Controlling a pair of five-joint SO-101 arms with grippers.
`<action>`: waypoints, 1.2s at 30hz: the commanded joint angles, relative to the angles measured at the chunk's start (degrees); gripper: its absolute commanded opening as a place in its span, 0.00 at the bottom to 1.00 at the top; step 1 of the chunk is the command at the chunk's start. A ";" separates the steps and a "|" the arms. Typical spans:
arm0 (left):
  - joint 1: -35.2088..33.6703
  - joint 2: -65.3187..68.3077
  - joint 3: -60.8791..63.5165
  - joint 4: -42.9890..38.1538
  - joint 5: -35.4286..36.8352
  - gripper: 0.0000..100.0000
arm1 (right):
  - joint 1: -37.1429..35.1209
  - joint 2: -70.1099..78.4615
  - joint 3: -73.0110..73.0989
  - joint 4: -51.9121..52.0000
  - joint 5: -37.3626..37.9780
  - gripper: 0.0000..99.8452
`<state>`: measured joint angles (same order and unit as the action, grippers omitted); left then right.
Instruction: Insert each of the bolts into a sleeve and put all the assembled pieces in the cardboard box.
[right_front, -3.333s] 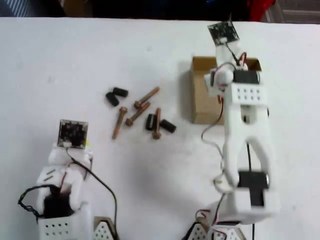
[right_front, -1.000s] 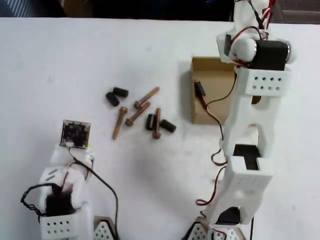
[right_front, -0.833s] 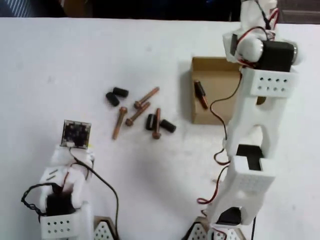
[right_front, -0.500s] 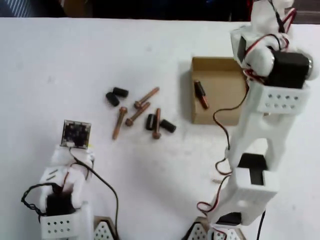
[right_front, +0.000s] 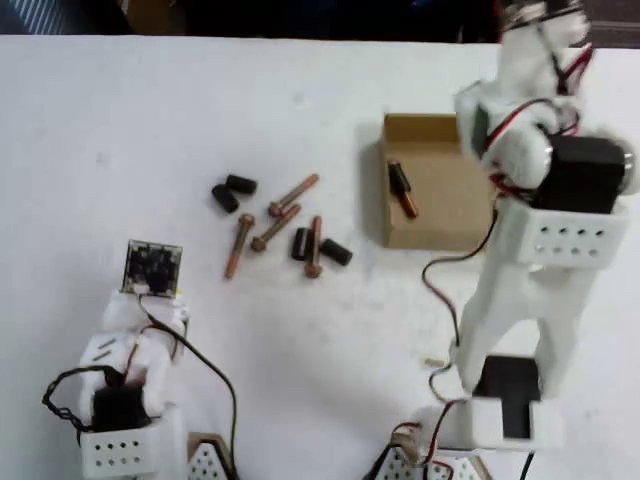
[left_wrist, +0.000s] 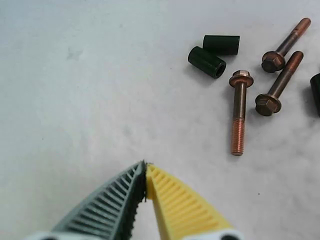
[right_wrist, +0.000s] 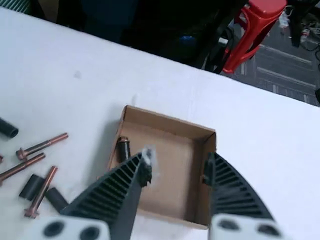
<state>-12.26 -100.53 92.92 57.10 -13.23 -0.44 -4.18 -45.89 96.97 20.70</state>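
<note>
Gaping, my right gripper (right_wrist: 177, 165) hangs over the brown cardboard box (right_front: 445, 195). Its black-sleeved copper bolt (right_front: 402, 188) lies lengthwise, sleeve end farthest from me. My left gripper (left_wrist: 145, 170) is closed.

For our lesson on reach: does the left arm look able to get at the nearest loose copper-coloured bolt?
Probably yes. The copper-coloured metal bolt lies on bare white table ahead of the left gripper, with nothing between; its shut fingers would need opening first.

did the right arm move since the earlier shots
Yes. In the high view the right arm has swung from over the box to its right edge, uncovering the piece inside.
</note>
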 joint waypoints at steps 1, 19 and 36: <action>-0.57 -0.84 -0.62 -1.49 -0.35 0.02 | -4.79 -7.87 8.88 1.19 1.14 0.16; -0.75 -0.84 -0.70 -1.23 -0.35 0.02 | -14.64 -32.48 63.82 -19.47 18.02 0.16; -0.75 -0.84 -0.62 -1.41 -0.35 0.02 | -14.64 -15.60 80.00 -43.74 33.76 0.16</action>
<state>-12.35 -100.53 92.92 57.10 -13.23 -14.77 -24.48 36.66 55.47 52.35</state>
